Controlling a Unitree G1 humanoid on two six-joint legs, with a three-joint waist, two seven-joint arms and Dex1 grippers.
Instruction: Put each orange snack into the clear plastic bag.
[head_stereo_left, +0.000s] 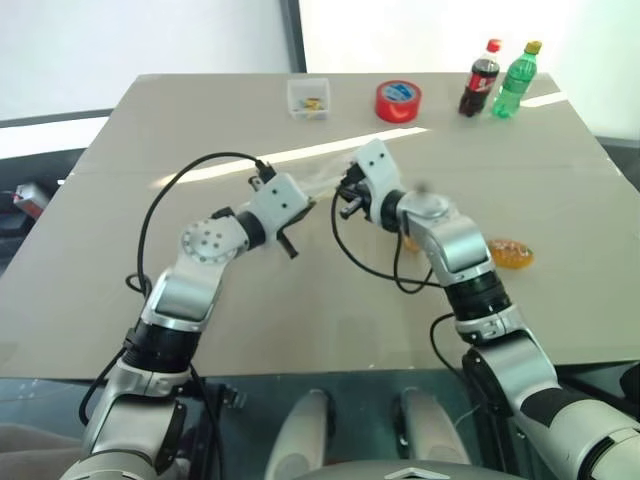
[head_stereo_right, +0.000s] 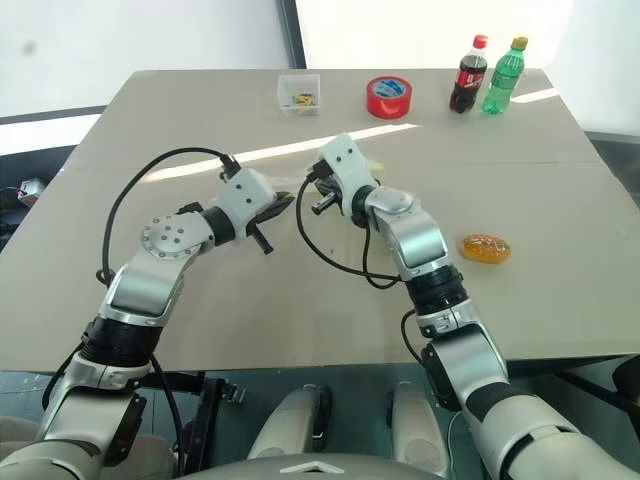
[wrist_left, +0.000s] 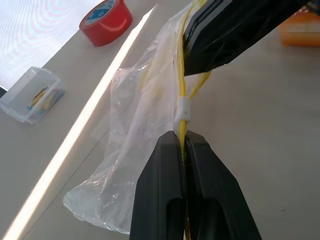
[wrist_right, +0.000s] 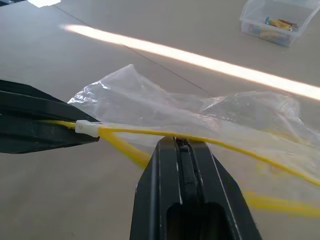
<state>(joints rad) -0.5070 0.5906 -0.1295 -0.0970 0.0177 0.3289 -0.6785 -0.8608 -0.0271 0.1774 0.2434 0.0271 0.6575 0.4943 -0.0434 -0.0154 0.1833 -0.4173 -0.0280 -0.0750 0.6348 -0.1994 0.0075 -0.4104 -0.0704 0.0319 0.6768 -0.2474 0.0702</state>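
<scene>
You had both grippers pinched shut on the yellow strip of the clear plastic bag (wrist_left: 135, 130), held up at centre frame: the left gripper (wrist_left: 183, 145) on one part of the strip, the right gripper (wrist_right: 182, 145) on another. One orange snack (head_stereo_right: 485, 248) lay at right of centre on the table (head_stereo_left: 120, 300). I judge the bag-opening step was in hand; next you needed to part the mouth.
</scene>
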